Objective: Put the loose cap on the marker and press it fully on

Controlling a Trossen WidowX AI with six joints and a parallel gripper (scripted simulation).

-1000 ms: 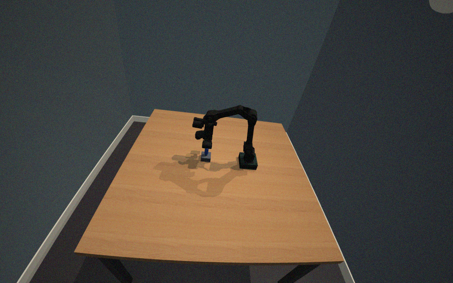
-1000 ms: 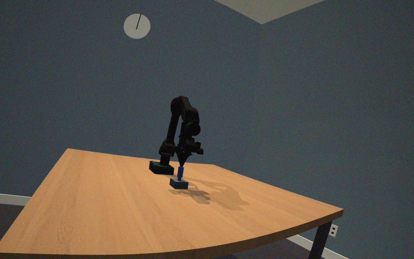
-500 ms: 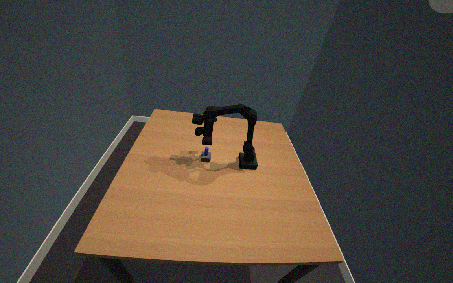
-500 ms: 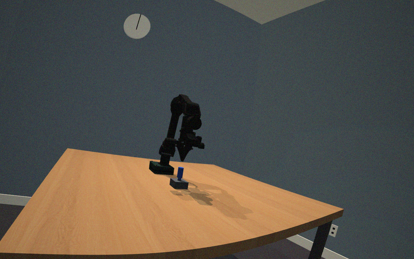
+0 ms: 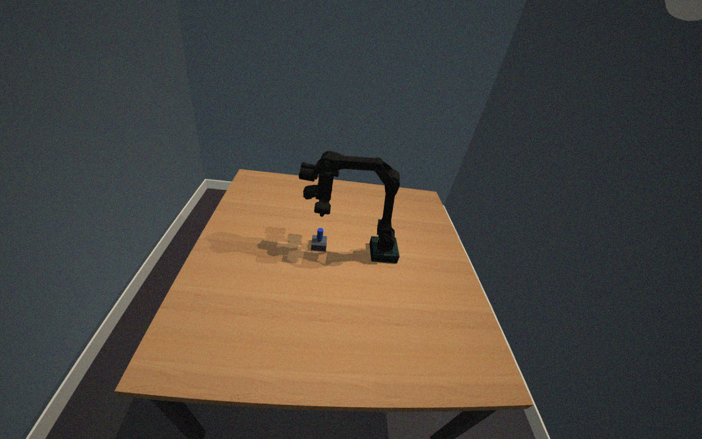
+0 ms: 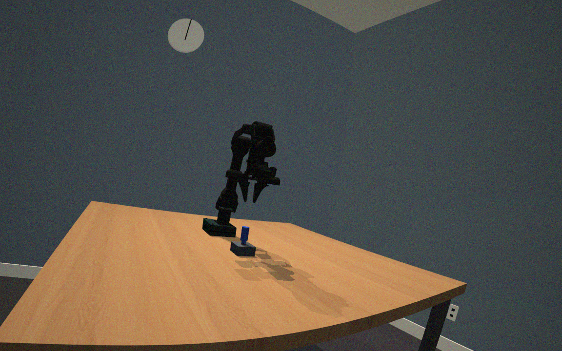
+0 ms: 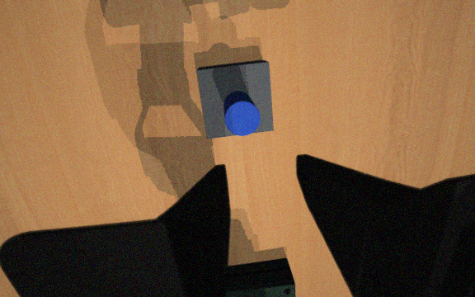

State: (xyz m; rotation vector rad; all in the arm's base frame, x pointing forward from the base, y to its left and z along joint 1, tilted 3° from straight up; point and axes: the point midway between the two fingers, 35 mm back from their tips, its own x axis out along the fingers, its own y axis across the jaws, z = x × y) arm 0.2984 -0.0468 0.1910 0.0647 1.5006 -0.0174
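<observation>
Item one, the cap (image 7: 242,118): blue, seated on top of the marker, which I see only as a dark stub under it in my wrist view. It stands upright in the holder block (image 7: 258,88), a grey square block resting flat on the desk (image 5: 309,327). In my top view the cap (image 5: 319,233) rises from the block (image 5: 319,245), about mid-desk toward the far edge.

Item two, the gripper (image 6: 250,192): it hangs in the air above the cap, well apart from it, pointing down. The fingers are spread partway, nothing between them, bare desk showing through the gap. In the wrist view the block sits at 12 o'clock from the fingertips.

Item three, the arm base (image 5: 384,250): dark green, at 3 o'clock from the block in the top view, near it.

Item four, shadows of the arm fall across the desk at 9 o'clock from the block.
</observation>
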